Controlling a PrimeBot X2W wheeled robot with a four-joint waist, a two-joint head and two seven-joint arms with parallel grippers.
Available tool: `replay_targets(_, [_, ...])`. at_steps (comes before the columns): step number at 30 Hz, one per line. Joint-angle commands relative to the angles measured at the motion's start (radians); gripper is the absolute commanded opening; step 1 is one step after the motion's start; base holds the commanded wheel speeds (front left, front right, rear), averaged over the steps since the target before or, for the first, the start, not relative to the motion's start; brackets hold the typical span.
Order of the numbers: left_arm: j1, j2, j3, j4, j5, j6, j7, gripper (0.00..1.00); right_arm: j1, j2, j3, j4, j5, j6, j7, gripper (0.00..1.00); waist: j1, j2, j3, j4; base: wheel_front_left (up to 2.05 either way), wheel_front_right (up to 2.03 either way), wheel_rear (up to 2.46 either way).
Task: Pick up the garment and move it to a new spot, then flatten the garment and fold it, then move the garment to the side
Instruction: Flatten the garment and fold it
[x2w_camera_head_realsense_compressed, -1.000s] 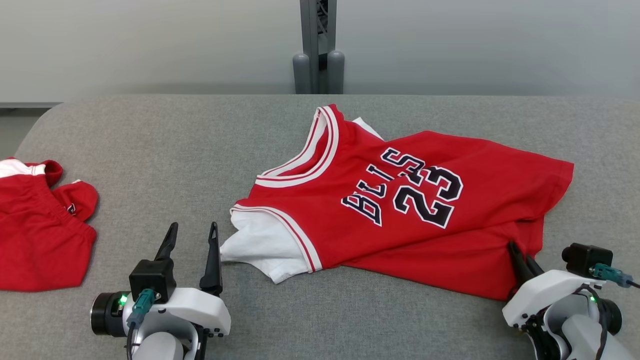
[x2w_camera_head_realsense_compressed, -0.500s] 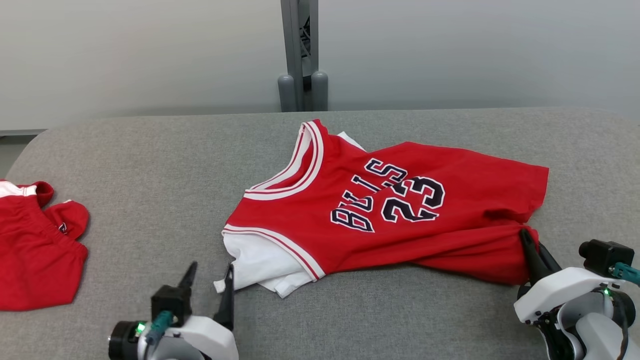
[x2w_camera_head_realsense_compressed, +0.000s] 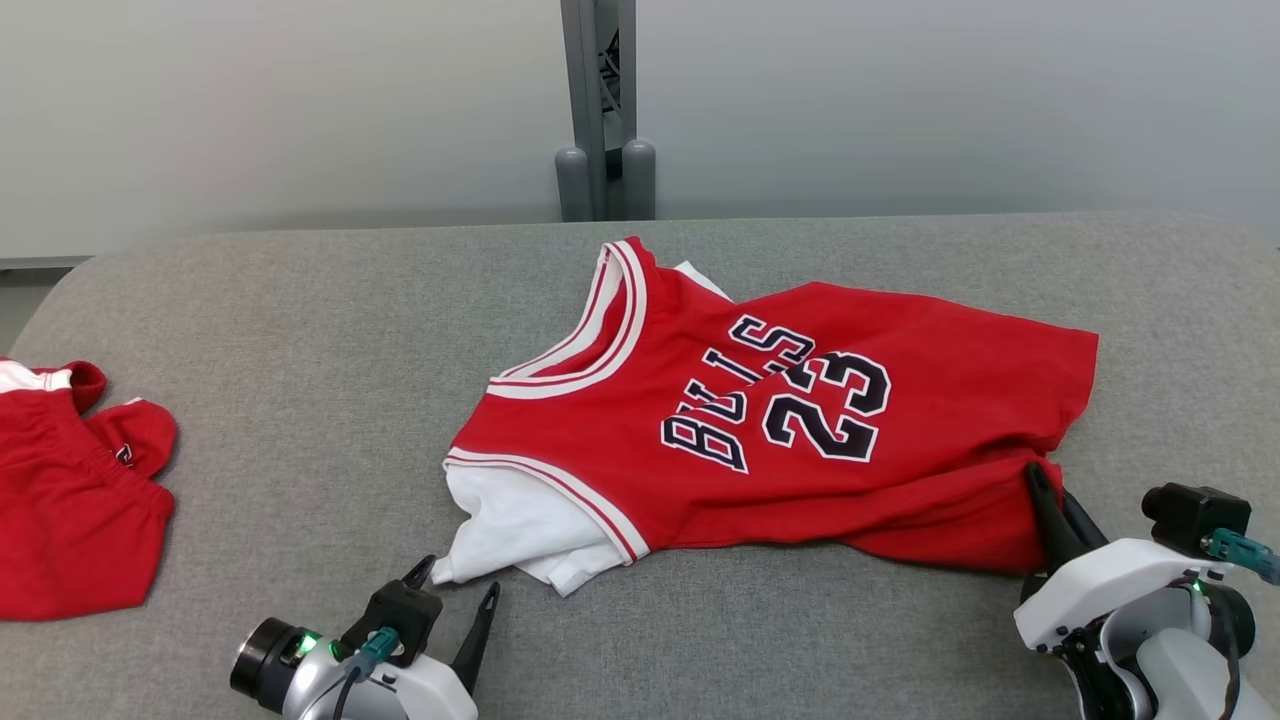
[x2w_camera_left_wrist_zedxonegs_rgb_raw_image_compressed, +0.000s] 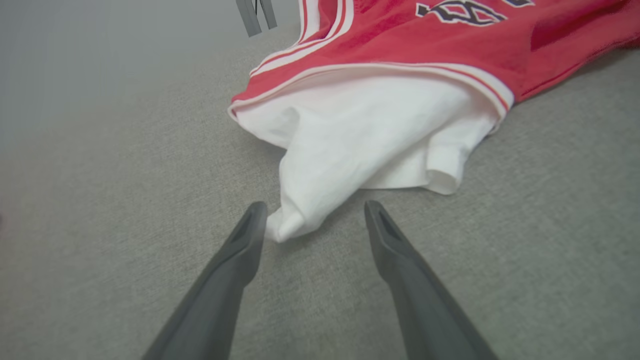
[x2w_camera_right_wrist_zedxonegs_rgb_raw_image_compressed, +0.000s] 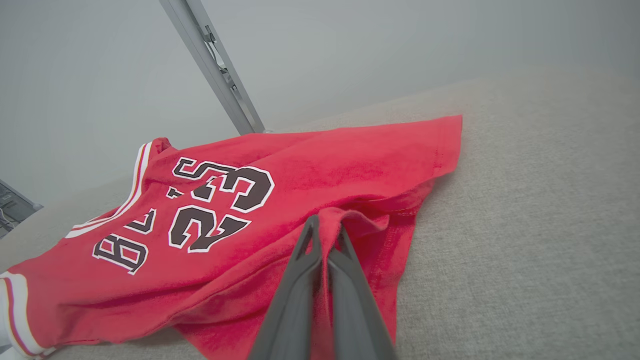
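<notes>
Changed: your left gripper (x2w_camera_head_realsense_compressed: 458, 578) has come down and moved right. Wide open and empty, it now straddles the jersey (x2w_camera_head_realsense_compressed: 800, 440) at its white sleeve tip (x2w_camera_left_wrist_zedxonegs_rgb_raw_image_compressed: 290, 225).
Unchanged: your right gripper (x2w_camera_head_realsense_compressed: 1045, 490) stays clamped on the jersey's hem corner.
Count: one table (x2w_camera_head_realsense_compressed: 300, 330); one jersey, ahead of both grippers; one shorts (x2w_camera_head_realsense_compressed: 70, 500), well off the left gripper's left; two grippers.

The jersey (x2w_camera_head_realsense_compressed: 800, 440) lies on the table (x2w_camera_head_realsense_compressed: 300, 330), right of the middle, with its collar to the left and its hem to the right. Its sleeve (x2w_camera_head_realsense_compressed: 510, 530) sticks out at the near left corner. The left gripper (x2w_camera_head_realsense_compressed: 458, 578) sits just before the sleeve, whose tip lies between the fingertips. The right gripper (x2w_camera_head_realsense_compressed: 1045, 485) sits at the near right corner, a fold of hem between its fingers. A second garment (x2w_camera_head_realsense_compressed: 70, 500) lies at the table's left edge, well apart. A post (x2w_camera_head_realsense_compressed: 600, 110) stands behind the table.
</notes>
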Motion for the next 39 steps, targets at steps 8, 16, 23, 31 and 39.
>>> replay_targets(8, [-0.067,0.006,-0.028,0.069,0.015,-0.007,-0.004,1.0,-0.001,-0.004,0.001,0.006,-0.005,0.0,-0.003,0.0,0.0,0.0,0.007,-0.015,0.0,0.0,0.0])
replay_targets(16, [-0.099,-0.005,-0.025,0.123,-0.015,-0.018,-0.004,1.0,-0.006,-0.008,-0.002,0.005,-0.003,0.0,-0.003,0.0,0.0,0.0,0.018,-0.018,0.0,0.0,0.0])
replay_targets(23, [-0.095,-0.012,-0.028,0.131,-0.06,-0.045,-0.004,0.06,0.003,-0.008,-0.002,0.009,0.001,0.0,-0.003,0.0,0.0,0.0,0.008,-0.007,0.0,0.0,0.0])
replay_targets(31, [-0.05,-0.023,-0.046,0.107,-0.173,-0.061,-0.004,0.0,0.018,-0.008,0.007,0.021,0.005,0.0,-0.003,0.0,0.0,0.0,-0.027,0.006,0.0,0.0,0.0])
replay_targets(39, [-0.003,0.043,-0.281,-0.105,-0.68,-0.061,0.137,0.0,0.012,-0.018,0.034,0.009,0.024,0.0,0.001,0.0,0.0,0.0,-0.064,0.006,0.0,0.0,0.0])
